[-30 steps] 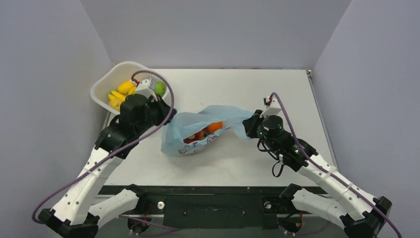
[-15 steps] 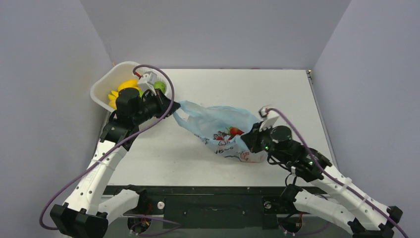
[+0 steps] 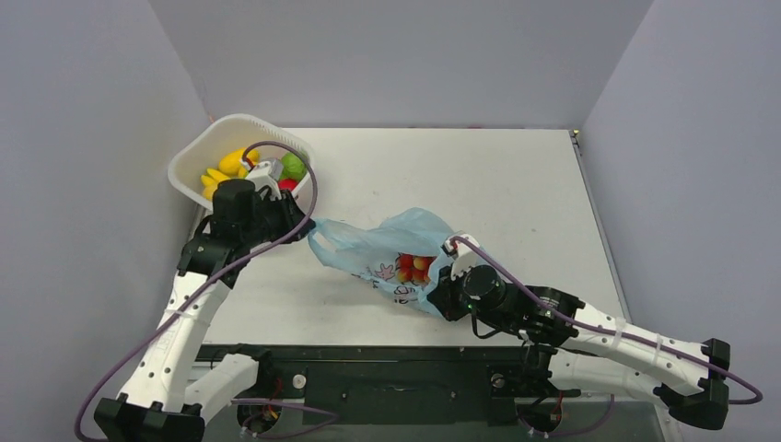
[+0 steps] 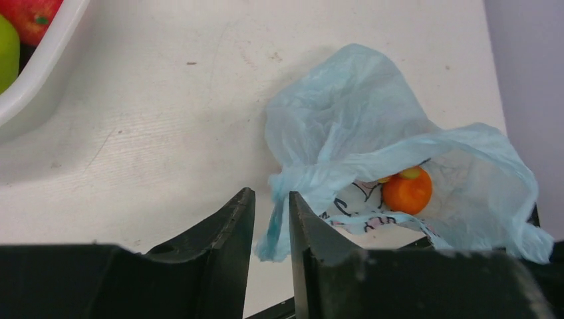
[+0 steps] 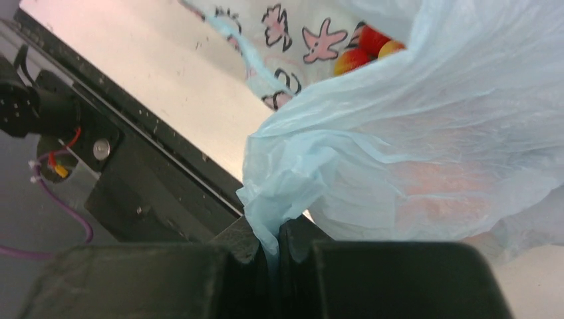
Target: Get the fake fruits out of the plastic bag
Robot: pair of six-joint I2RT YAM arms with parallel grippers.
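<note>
The thin, crinkly, translucent light-blue plastic bag [image 4: 346, 113] lay slumped on the white worktop [image 4: 166, 133]. The right end effector [image 5: 269, 229] was clamped shut on a bunched fold of it. The left end effector [image 4: 271, 197] stood barely parted, the bag's rim hanging loose between its jaws. Feather-light, limp and slippery, the film seemed best gripped by gathered folds. A small orange toy fruit [image 4: 407, 191] sat inside, just beyond the left end effector.

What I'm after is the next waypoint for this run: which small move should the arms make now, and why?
Probably raise the right gripper, which is shut on a bunched end of the plastic bag, to tip it. The fake fruits, an orange among them, lie inside, and the mouth faces the left gripper, whose jaws stand slightly apart around a bag edge.
</note>
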